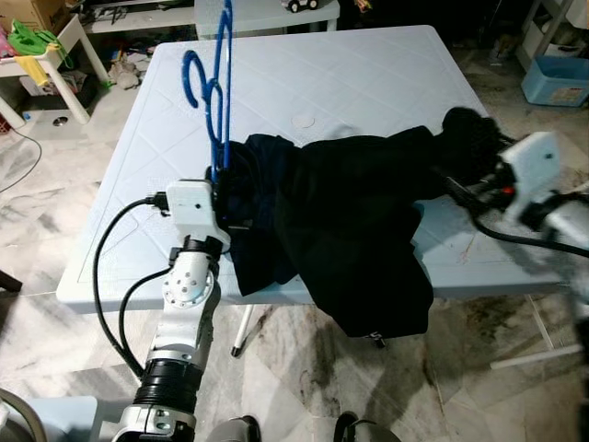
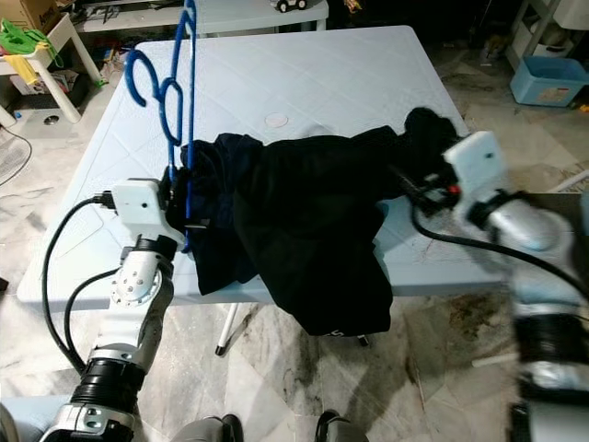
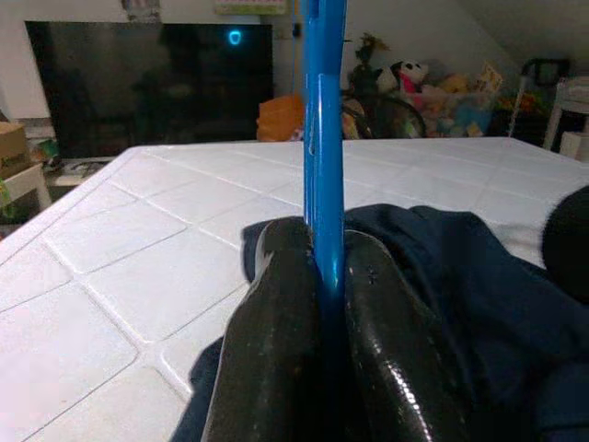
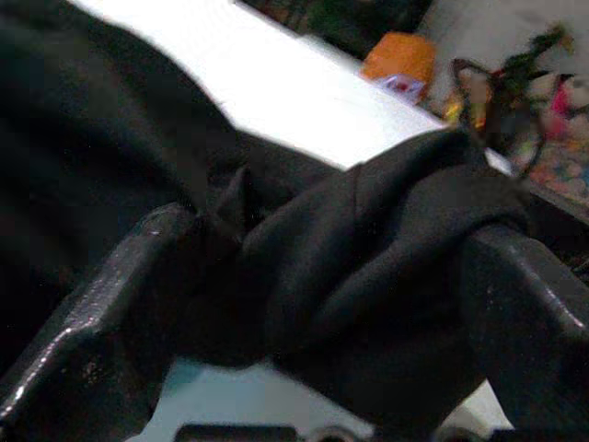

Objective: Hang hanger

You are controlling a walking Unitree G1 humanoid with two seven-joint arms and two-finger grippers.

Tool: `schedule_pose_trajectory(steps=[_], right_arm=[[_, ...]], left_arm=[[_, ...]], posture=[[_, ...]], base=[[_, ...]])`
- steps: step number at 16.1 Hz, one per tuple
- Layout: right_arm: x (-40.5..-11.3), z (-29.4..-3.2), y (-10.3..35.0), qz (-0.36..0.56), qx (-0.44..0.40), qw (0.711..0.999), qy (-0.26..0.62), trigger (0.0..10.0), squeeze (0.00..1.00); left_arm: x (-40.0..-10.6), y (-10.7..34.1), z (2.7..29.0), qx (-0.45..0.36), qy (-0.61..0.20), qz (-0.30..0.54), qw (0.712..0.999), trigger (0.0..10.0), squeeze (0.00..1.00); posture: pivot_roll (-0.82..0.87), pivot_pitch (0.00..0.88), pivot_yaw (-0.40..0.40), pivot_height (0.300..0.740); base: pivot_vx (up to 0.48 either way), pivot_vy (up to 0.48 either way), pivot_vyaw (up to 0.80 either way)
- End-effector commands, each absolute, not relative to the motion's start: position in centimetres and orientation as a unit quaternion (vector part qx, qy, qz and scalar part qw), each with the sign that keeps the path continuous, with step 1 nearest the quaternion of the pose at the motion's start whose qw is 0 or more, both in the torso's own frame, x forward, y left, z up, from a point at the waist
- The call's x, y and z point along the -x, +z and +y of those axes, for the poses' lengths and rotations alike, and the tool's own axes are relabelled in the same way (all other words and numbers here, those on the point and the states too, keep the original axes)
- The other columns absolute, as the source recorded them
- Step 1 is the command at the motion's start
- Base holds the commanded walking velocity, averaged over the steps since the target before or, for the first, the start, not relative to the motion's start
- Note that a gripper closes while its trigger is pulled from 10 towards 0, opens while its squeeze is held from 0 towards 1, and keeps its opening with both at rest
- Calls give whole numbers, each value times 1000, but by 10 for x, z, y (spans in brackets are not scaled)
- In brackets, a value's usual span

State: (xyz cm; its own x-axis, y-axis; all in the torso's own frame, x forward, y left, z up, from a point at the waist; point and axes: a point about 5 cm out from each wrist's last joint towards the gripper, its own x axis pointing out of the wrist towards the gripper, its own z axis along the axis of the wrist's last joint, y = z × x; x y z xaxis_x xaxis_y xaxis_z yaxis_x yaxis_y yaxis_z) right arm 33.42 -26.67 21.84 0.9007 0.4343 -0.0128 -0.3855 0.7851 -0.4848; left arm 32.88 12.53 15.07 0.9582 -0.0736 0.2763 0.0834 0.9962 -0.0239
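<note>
A blue plastic hanger [image 1: 213,83] stands upright above the white table [image 1: 350,74], its hook curling to the left. My left gripper [image 1: 221,198] is shut on the hanger's lower part; in the left wrist view both black fingers [image 3: 276,350] squeeze the blue hanger [image 3: 324,138]. A black garment [image 1: 350,230] lies spread over the table's near edge and hangs off it. At the right, my right gripper [image 1: 465,184] is shut on a bunched fold of the black garment [image 4: 368,258], with fabric packed between its fingers [image 4: 101,322].
A small round mark [image 1: 304,120] sits mid-table. A blue bin [image 1: 557,81] stands on the floor at the far right. A small white table [image 1: 55,55] with green items is at the far left. Tiled floor lies below the near edge.
</note>
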Motion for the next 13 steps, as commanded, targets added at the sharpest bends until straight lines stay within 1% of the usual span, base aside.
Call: schedule_pose_trajectory(steps=[1, 3, 4, 5, 6, 7, 8, 9, 10, 11, 12, 13], right_arm=[[-327, -273, 223, -46, 249, 939, 233, 10000, 1000], [-333, -277, 235, -74, 244, 950, 182, 10000, 1000], [-347, -264, 232, -81, 254, 955, 130, 10000, 1000], [-357, -248, 224, -74, 241, 961, 112, 10000, 1000], [-362, -239, 218, -67, 233, 964, 109, 10000, 1000], [-372, -210, 202, -48, 225, 968, 104, 10000, 1000], [-378, -184, 194, -43, 182, 976, 109, 10000, 1000], [-381, -160, 189, -40, 122, 983, 129, 10000, 1000], [-382, -133, 191, -55, 74, 983, 161, 10000, 1000], [-379, -105, 202, -87, 24, 972, 216, 10000, 1000], [-374, -88, 212, -116, 8, 958, 261, 10000, 1000], [-362, -78, 214, -137, 41, 929, 342, 10000, 1000]], left_arm=[[-322, 113, 129, 12, -35, -52, 998, 10000, 0], [-322, 112, 129, 12, -35, -51, 998, 10000, 0], [-323, 112, 128, 13, -36, -50, 998, 10000, 0], [-324, 112, 127, 13, -37, -50, 998, 10000, 0], [-324, 112, 126, 14, -38, -51, 998, 10000, 0], [-325, 113, 125, 15, -39, -51, 998, 10000, 0], [-325, 113, 125, 15, -39, -51, 998, 10000, 0], [-325, 113, 125, 15, -39, -51, 998, 10000, 0], [-325, 113, 124, 16, -39, -52, 998, 10000, 0], [-325, 113, 124, 16, -38, -53, 998, 10000, 0], [-324, 113, 124, 16, -37, -53, 998, 10000, 0], [-323, 112, 126, 16, -34, -53, 998, 10000, 0]], posture=[[9, 165, 38, 740], [1, 166, 38, 740], [-4, 164, 38, 740], [-6, 164, 39, 740], [-9, 162, 38, 740], [-9, 161, 36, 740], [-10, 161, 35, 740], [-6, 160, 33, 740], [0, 162, 30, 740], [3, 162, 29, 740], [8, 164, 26, 740], [17, 166, 20, 740]], base=[[0, 0, 0], [0, 0, 0], [0, 0, 0], [0, 0, 0], [0, 0, 0], [0, 0, 0], [0, 0, 0], [0, 0, 0], [0, 0, 0], [0, 0, 0], [0, 0, 0], [0, 0, 0]])
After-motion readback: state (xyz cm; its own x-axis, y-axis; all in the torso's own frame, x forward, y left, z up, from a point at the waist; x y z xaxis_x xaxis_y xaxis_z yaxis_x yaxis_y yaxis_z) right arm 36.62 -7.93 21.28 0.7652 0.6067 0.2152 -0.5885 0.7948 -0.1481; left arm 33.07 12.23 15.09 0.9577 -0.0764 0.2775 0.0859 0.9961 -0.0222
